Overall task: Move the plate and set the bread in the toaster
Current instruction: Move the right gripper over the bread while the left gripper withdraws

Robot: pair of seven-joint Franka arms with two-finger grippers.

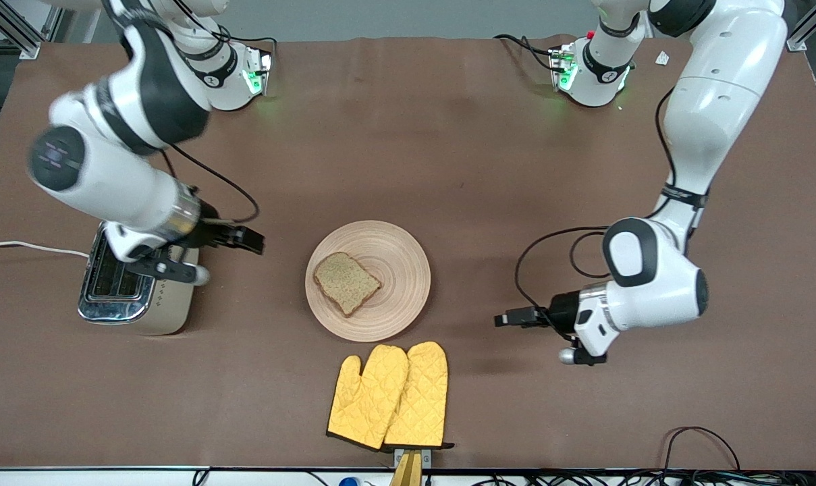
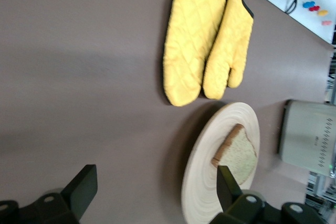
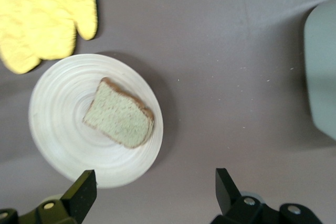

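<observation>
A pair of yellow quilted oven mitts [image 1: 389, 397] lies flat on the brown table [image 1: 448, 155] before me, side by side and touching, cuffs trimmed in black and turned toward the front camera. Black cables [image 1: 701, 442] loop near the table's front edge at my left arm's end; a small white scrap [image 1: 662, 58] sits at the edge by my bases.

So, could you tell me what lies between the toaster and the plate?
Nothing on the table: the front view shows bare brown cloth between the toaster and the plate. Only the open right gripper hangs over that stretch.
</observation>
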